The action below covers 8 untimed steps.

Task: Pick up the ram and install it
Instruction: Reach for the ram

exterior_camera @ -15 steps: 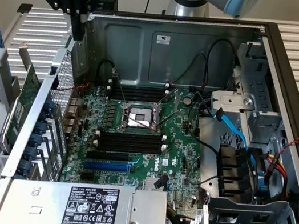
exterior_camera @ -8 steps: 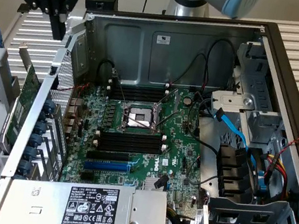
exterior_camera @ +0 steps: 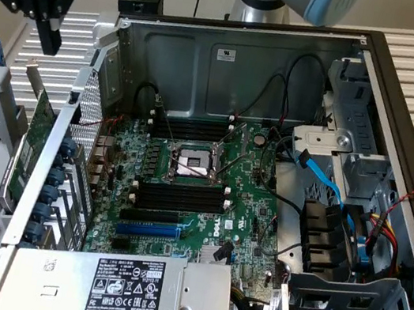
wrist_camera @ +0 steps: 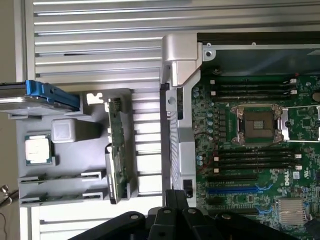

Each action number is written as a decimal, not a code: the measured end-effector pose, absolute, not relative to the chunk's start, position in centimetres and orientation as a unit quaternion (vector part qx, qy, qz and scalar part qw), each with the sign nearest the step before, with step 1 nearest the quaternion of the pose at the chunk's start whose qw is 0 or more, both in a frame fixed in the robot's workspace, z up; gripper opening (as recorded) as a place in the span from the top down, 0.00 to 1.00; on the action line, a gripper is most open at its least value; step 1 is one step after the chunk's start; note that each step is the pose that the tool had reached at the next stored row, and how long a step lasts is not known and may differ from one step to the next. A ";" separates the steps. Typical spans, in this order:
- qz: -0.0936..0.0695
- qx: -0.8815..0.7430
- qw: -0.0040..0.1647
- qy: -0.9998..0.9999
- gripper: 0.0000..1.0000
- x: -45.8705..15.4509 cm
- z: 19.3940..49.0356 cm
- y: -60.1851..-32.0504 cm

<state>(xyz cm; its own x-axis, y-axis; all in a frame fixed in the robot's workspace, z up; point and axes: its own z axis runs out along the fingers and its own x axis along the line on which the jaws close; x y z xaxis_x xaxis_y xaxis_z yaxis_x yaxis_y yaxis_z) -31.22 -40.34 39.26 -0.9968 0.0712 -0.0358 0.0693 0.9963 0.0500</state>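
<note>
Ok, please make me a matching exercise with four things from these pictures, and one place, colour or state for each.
Things:
1. gripper
2. CPU socket
3. flat cable
4. processor chip

Descriptions:
a. between the two groups of memory slots
b. shut
c. blue
d. lying on the grey tray outside the case

Pairs: 1-b; 2-a; 3-c; 4-d

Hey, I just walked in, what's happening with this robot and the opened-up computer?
A robot arm is set to install ram in the open computer case. Right now its gripper is shut and holds nothing, hanging high beside the case, near the grey parts tray. The black memory slots on the motherboard look empty, so nothing is installed there yet.
</note>
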 end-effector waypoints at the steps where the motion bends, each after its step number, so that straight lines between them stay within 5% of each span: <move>1: 0.024 0.035 0.019 0.999 0.89 -31.6 39.3 -40.3; 8: 0.024 0.035 0.019 0.999 0.89 -33.8 39.3 -40.4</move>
<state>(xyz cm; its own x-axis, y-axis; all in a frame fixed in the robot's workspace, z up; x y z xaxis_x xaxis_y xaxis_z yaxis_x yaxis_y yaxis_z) -33.80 -40.43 39.26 -0.9968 0.0712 -0.0358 0.0694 0.9963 0.0501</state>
